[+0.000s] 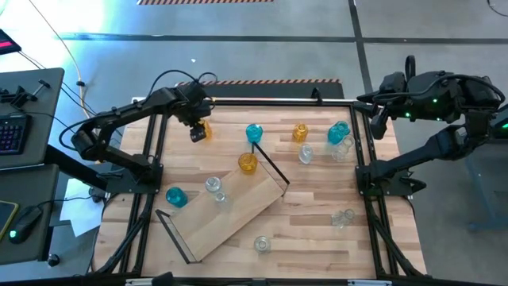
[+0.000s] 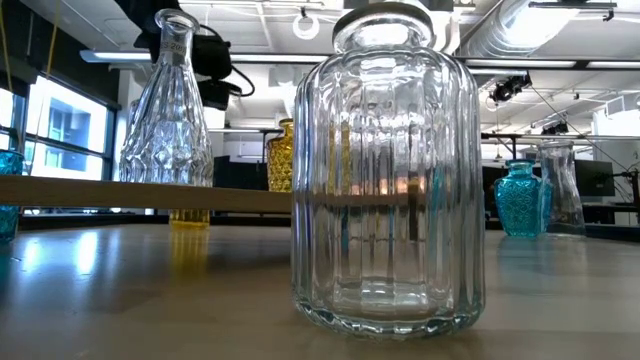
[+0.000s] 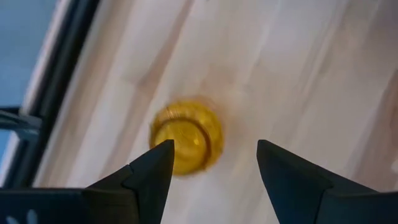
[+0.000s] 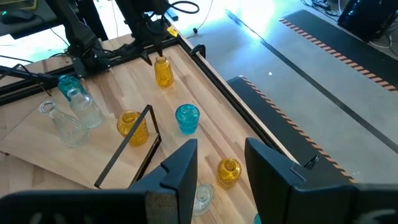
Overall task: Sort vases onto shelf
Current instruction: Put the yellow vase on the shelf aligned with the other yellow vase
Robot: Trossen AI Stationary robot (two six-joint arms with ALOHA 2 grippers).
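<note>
While the left gripper (image 1: 197, 132) hangs over the far left part of the table (image 1: 317, 214), its fingers (image 3: 152, 171) stand spread apart with nothing between them, and an amber vase (image 1: 202, 129) stands upright on the wood right below, nearer one finger than the other in the left wrist view (image 3: 186, 137). That arm reaches in from the left edge of the table.

Out from there, the shelf (image 1: 230, 214) lies at a slant across the middle of the table, one black wire frame at its near left end and the other at its far right end. Two clear vases (image 1: 214, 187) stand on the board, a second amber vase (image 1: 248, 163) stands at its far edge, and a teal vase (image 1: 175, 196) stands just beside its left side. Another teal vase (image 1: 254, 133) and a third amber one (image 1: 300, 132) stand farther back, with a teal vase and clear ones clustered toward the far right. One clear ribbed vase (image 2: 385, 170) stands near the front edge, close to the low camera.

Off the table's far right corner, the right gripper (image 4: 221, 165) waits held high, its fingers parted and gripping nothing.

No brand, label or writing can be read anywhere.
</note>
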